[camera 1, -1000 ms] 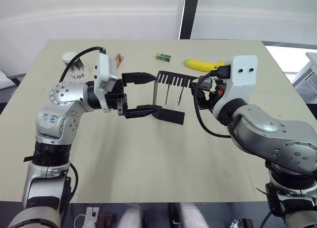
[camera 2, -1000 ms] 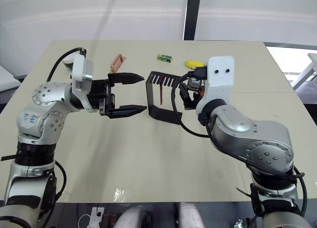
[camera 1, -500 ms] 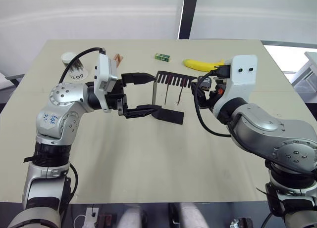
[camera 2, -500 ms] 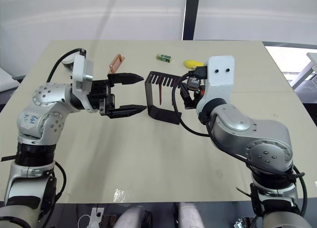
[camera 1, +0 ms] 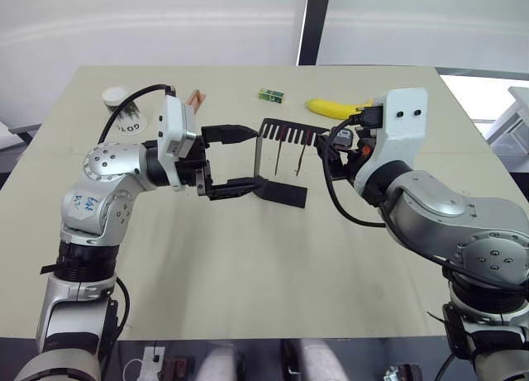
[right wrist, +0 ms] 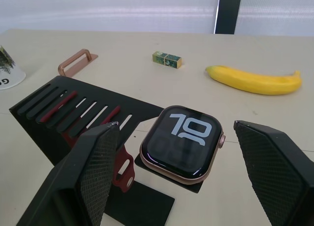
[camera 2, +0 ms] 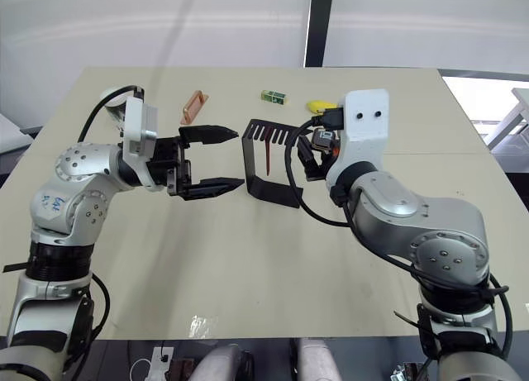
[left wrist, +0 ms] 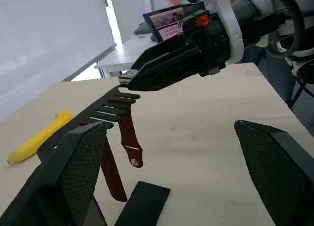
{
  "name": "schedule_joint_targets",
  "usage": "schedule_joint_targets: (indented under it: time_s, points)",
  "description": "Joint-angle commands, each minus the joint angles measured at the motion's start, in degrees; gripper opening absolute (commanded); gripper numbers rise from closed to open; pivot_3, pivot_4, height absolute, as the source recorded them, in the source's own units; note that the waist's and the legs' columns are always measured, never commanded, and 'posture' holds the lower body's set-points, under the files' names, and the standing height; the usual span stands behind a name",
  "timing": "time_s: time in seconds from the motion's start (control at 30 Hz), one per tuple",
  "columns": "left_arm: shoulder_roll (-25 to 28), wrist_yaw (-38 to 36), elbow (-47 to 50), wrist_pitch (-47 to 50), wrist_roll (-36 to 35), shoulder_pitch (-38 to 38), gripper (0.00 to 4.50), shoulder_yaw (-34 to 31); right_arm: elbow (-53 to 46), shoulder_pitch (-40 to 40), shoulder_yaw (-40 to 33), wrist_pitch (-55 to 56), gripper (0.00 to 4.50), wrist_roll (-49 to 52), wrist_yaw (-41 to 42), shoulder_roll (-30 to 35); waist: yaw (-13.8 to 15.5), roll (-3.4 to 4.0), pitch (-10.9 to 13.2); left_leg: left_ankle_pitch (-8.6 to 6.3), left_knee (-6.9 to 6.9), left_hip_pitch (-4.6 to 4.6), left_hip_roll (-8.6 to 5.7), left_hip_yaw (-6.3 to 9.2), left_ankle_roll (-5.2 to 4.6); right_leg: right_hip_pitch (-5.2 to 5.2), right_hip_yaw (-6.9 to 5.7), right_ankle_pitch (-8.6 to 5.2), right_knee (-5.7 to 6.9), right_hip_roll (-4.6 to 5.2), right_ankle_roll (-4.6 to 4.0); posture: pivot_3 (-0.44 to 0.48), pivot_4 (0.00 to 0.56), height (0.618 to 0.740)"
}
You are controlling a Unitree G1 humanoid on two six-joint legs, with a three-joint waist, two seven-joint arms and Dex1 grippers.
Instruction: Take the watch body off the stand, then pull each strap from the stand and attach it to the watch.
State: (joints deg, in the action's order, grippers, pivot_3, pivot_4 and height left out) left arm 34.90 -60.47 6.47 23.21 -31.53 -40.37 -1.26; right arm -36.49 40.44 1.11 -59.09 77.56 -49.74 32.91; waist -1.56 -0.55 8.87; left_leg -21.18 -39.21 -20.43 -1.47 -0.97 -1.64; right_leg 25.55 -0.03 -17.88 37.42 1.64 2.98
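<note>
1. Left gripper hovers beside the stand, jaws spread wide, holding nothing.
2. Right gripper sits at the stand's far end, jaws wide on either side of the watch body.
3. Watch body rests on the end of the stand's slotted top, screen lit.
4. Two straps hang from the slots, above the bench.

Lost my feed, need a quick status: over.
Both tools open: left tool beside stand, right tool straddling watch. Watch on stand, straps hanging. Nothing blocking.
</note>
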Motion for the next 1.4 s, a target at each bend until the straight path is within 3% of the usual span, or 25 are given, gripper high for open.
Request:
schedule_joint_targets:
  time_s: [0.03,0.5,0.57,1.1,1.23,1.4]
  points:
    - [0.19,0.51,2.62,-0.47,-0.68,-0.59,4.5,-1.38,-1.25,0.9,-0.89,0.05,3.96,-0.9,0.59,0.0,0.0,0.0,0.0,0.0,0.0,0.0,0.0,0.0,0.0,0.0,0.0,0.0,0.0,0.0,0.0,0.0,0.15,0.74]
    - [0.14,0.42,1.53,-0.79,-0.75,-1.37,4.5,-1.58,-1.03,0.3,-0.97,-0.05,3.96,-2.11,0.49,-0.63,-0.01,0.0,0.0,0.0,0.0,0.0,0.0,0.0,0.0,0.0,0.0,0.0,0.0,0.0,0.0,0.0,0.15,0.74]
    - [0.1,0.46,1.5,-0.78,-0.77,-1.39,4.5,-1.59,-1.04,0.3,-0.98,-0.13,3.17,-2.15,0.58,-0.7,0.0,0.0,0.0,0.0,0.0,0.0,0.0,0.0,0.0,0.0,0.0,0.0,0.0,0.0,0.0,0.0,0.15,0.74]
    - [0.09,0.68,1.4,-0.91,-0.69,-1.49,4.5,-1.75,-1.03,0.31,-1.33,-0.81,3.17,-2.35,1.07,-1.15,-0.01,0.0,0.0,0.0,0.0,0.0,0.0,0.0,0.0,0.0,-0.01,0.0,0.0,0.0,0.0,0.0,0.15,0.74]
    - [0.1,0.75,1.36,-0.9,-0.65,-1.47,4.5,-1.75,-1.4,0.88,-1.26,-0.89,1.97,-3.07,2.09,-0.75,-0.01,0.0,0.0,0.0,0.0,0.0,0.0,0.0,0.0,0.0,-0.01,0.0,0.0,0.0,0.0,0.0,0.15,0.74]
    - [0.12,0.81,1.24,-1.01,-0.57,-1.34,4.5,-1.79,-1.55,1.44,-1.34,-1.48,1.97,-3.34,4.74,0.31,-0.01,0.0,0.0,0.0,0.0,0.0,0.0,0.01,0.0,0.0,-0.01,0.0,0.0,0.0,0.0,0.0,0.15,0.74]
